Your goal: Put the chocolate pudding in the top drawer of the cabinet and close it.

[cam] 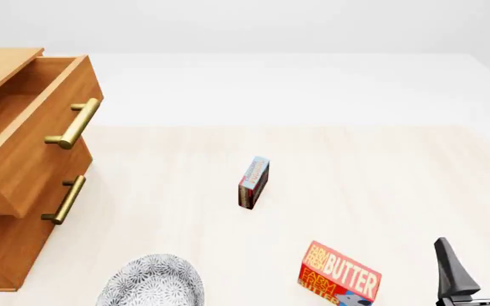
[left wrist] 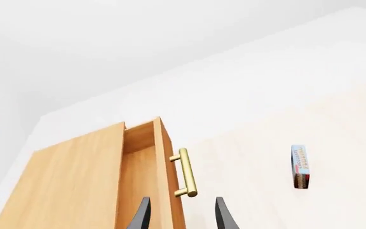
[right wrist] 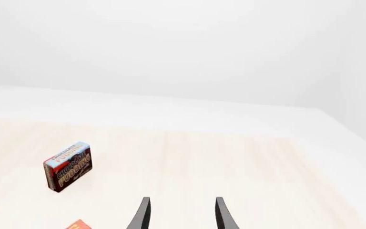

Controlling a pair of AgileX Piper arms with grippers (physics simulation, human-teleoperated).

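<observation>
The top drawer (cam: 32, 137) stands open at nine o'clock; the chocolate pudding (cam: 254, 182) sits mid-table; both grippers gape, holding nothing.

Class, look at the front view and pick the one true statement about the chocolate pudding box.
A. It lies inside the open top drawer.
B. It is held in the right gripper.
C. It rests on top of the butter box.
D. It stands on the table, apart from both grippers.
D: the chocolate pudding stands on its edge on the table, clear of the open top drawer and the butter box; the right gripper is open and empty.
</observation>
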